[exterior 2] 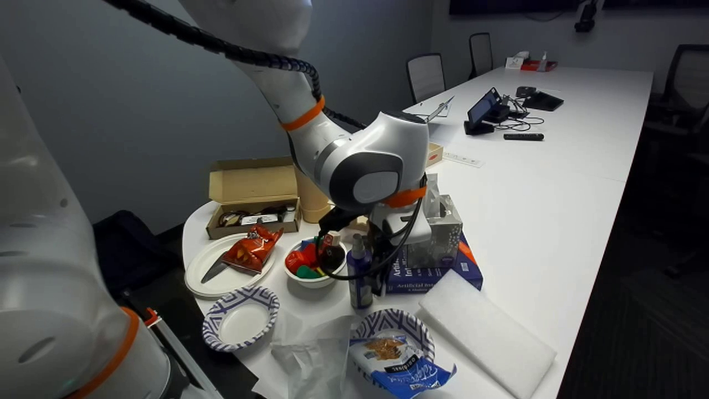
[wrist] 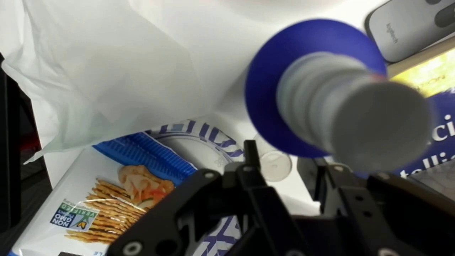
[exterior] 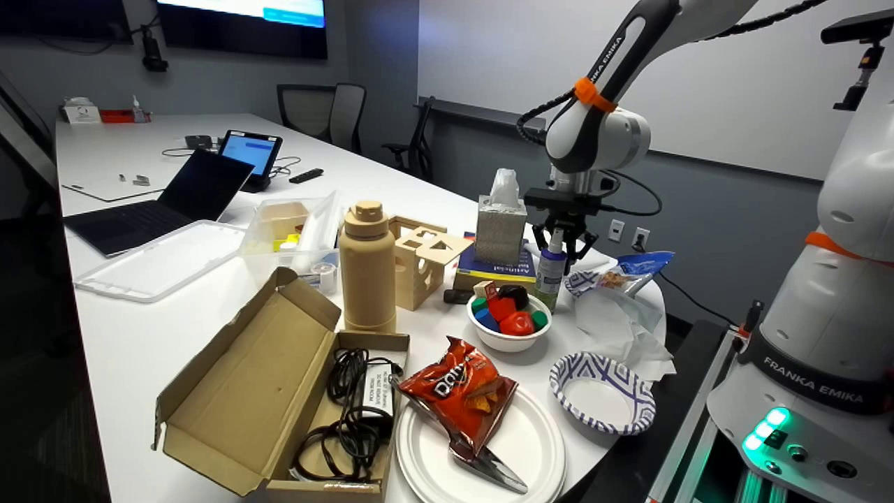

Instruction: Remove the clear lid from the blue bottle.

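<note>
The blue bottle (exterior: 551, 271) stands upright on the white table in both exterior views (exterior 2: 360, 280). Its white spray nozzle (wrist: 380, 124) shows uncovered and blurred in the wrist view, above the blue shoulder (wrist: 263, 89). A see-through round cap, the clear lid (wrist: 275, 166), shows on the table beside the bottle in the wrist view. I cannot make it out in the exterior views. My gripper (wrist: 280, 156) is open and empty, with its fingers apart. The lid appears between the fingers, beyond the tips. In an exterior view the gripper (exterior: 564, 244) is low, just behind the bottle.
A white bowl of toy blocks (exterior: 508, 342) is close beside the bottle. A tissue box (exterior: 501, 234) stands on a thick book (exterior: 492, 274). A blue snack bag (wrist: 117, 199) lies in a patterned bowl near crumpled paper (wrist: 106, 71). A tall tan bottle (exterior: 368, 279) stands further off.
</note>
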Tool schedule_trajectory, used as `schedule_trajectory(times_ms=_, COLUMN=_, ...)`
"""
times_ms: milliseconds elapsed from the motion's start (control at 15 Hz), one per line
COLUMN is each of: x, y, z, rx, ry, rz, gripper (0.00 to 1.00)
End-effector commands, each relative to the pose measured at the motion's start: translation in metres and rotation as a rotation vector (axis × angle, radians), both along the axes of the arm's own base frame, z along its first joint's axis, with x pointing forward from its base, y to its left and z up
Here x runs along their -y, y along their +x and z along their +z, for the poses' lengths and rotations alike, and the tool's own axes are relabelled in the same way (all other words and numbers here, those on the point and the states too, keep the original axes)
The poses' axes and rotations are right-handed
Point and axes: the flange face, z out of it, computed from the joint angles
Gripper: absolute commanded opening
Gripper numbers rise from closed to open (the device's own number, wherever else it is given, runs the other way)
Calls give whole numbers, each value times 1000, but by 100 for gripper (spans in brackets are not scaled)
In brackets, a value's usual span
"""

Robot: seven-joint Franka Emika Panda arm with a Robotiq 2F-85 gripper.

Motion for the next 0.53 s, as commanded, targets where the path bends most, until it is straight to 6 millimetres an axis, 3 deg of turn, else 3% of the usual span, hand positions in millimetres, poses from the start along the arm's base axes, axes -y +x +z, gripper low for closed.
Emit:
schedule_trajectory(times_ms=0, x=2, y=3, z=-2, rx=22, ry=6, rz=-2, gripper=65)
schedule_trajectory(times_ms=267, x=1, y=7, z=1, rx=36, ry=3, rz=0, gripper=96)
schedule_trajectory(times_ms=467, x=0, y=9, z=0, rx=41, ry=1, rz=3, gripper=100)
